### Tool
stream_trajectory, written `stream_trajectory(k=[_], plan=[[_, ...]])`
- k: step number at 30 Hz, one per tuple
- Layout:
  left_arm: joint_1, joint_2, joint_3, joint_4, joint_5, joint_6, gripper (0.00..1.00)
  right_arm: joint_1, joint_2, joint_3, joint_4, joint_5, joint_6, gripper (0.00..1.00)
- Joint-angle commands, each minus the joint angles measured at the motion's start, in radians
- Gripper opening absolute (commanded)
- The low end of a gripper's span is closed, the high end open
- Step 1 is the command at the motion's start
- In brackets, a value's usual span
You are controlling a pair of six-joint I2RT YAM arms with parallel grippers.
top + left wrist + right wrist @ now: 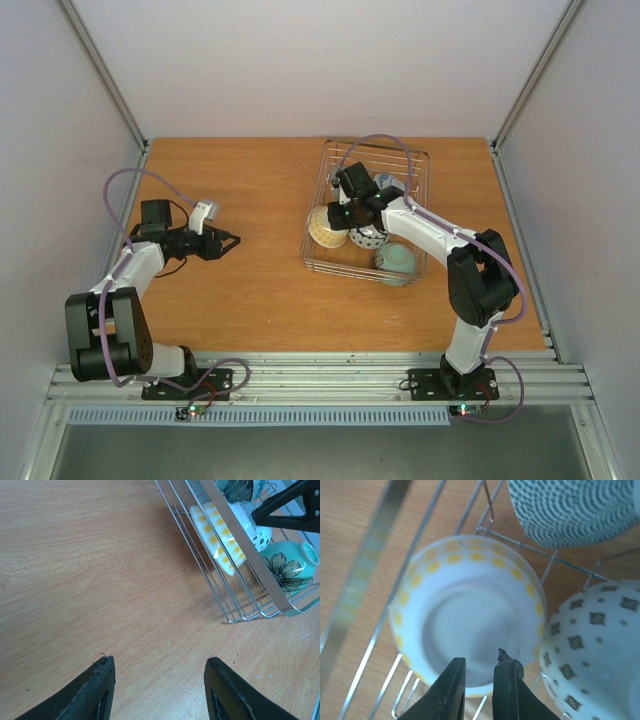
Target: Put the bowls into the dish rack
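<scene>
The wire dish rack stands right of centre and holds several bowls. A white bowl with yellow dots lies on its side at the rack's left end. A white bowl with dark diamonds and a teal flowered bowl lie beside it. My right gripper hovers at the yellow-dotted bowl, jaws almost shut with only a narrow gap and nothing in it. A blue-patterned bowl sits beyond. My left gripper is open and empty over bare wood, left of the rack.
Grey walls enclose the wooden table on the left, right and back. An aluminium rail runs along the near edge by the arm bases. My right arm reaches over the rack's right side.
</scene>
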Motion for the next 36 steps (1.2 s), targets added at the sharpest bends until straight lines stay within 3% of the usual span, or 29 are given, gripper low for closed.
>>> stream_trajectory(k=[1, 36], plan=[[0.007, 0.002, 0.004, 0.009, 0.007, 0.021, 0.49, 0.002, -0.013, -0.033, -0.063, 0.026, -0.015, 0.18], [0.007, -0.007, -0.001, 0.01, 0.013, 0.027, 0.5, 0.094, -0.113, -0.16, -0.167, 0.157, -0.016, 0.18]])
